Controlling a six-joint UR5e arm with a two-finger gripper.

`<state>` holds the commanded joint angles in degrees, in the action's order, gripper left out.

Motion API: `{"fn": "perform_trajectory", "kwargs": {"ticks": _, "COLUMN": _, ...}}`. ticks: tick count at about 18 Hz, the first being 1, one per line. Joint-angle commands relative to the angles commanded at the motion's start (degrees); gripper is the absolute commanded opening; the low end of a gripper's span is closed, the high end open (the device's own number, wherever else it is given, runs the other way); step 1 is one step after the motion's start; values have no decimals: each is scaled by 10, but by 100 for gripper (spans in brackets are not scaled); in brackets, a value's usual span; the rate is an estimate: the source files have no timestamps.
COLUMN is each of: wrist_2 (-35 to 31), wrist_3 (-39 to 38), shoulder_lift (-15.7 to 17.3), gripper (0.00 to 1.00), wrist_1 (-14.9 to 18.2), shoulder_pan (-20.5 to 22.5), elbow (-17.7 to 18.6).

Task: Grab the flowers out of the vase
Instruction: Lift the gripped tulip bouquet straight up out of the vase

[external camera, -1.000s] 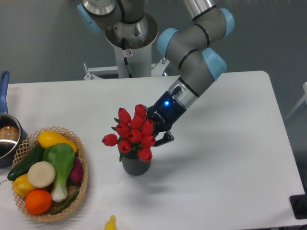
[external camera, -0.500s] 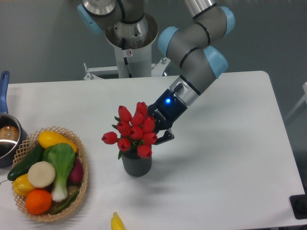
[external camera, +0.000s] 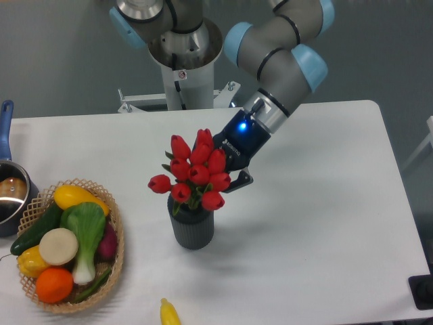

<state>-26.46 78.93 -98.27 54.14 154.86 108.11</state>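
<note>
A bunch of red tulips (external camera: 195,173) with green leaves stands in the middle of the white table, its stems still reaching into the mouth of a dark grey ribbed vase (external camera: 191,229). My gripper (external camera: 229,180) comes in from the upper right, just behind the blooms, and is shut on the flowers. One dark finger (external camera: 243,180) shows to the right of the buds; the other is hidden by them. The vase stands upright on the table under the bunch.
A wicker basket (external camera: 116,261) full of vegetables and fruit sits at the front left, with a pot (external camera: 9,196) at the left edge. A small yellow item (external camera: 169,313) lies at the front edge. The arm's base (external camera: 183,61) stands at the back.
The gripper has risen and shifted slightly right, carrying the tulips up with it. More of the vase now shows beneath the bunch.
</note>
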Motion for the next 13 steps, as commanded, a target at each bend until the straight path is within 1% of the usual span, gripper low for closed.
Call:
{"fn": "perform_trajectory", "kwargs": {"ticks": 2, "wrist_2": 8, "wrist_3": -16, "shoulder_lift": 8, "gripper": 36, "wrist_1": 0, "shoulder_pan": 1, "elbow": -1}}
{"fn": "perform_trajectory", "kwargs": {"ticks": 5, "wrist_2": 37, "wrist_3": -23, "shoulder_lift": 16, "gripper": 36, "wrist_1": 1, "shoulder_pan": 3, "elbow": -3}}
{"fn": "perform_trajectory", "kwargs": {"ticks": 9, "wrist_2": 37, "wrist_3": -52, "shoulder_lift": 28, "gripper": 36, "wrist_1": 0, "shoulder_pan": 3, "elbow": -10}}
{"fn": "perform_trajectory", "kwargs": {"ticks": 11, "wrist_2": 46, "wrist_3": -67, "shoulder_lift": 31, "gripper": 36, "wrist_1": 1, "shoulder_pan": 4, "elbow": -26}}
{"fn": "perform_trajectory", "kwargs": {"ticks": 13, "wrist_2": 53, "wrist_3": -110, "shoulder_lift": 33, "gripper": 36, "wrist_1": 1, "shoulder_pan": 4, "elbow": -48}}
